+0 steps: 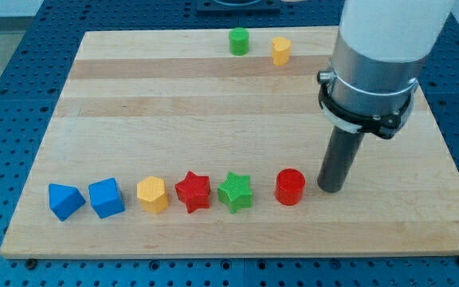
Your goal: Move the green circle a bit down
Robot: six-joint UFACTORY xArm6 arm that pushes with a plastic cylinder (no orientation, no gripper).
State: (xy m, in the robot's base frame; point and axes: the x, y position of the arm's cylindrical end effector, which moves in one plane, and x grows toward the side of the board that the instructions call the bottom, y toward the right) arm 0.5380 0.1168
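Wooden board (213, 104) on blue perforated bench (6, 48). Green circle (239, 41) stood upright near board's far edge, about 12 o'clock of board centre. Yellow block (281, 50), shape unclear, just beside it at its 4 o'clock, not touching.

My tip (331, 189) rested on board at roughly 4 o'clock of centre, well apart from green circle; circle lay at about 11 o'clock from tip. No jaws on this rod, so nothing to record as apart, together or clamped; tip touched no block.

Red cylinder (290, 186) just beside tip at its 9 o'clock, small gap visible. Row ran on toward 9 o'clock along near edge: green star (235, 191), red star (193, 191), yellow hexagonal block (152, 194), blue cube (106, 198), blue wedge-like block (64, 201). Stars close together; contact could not be told.
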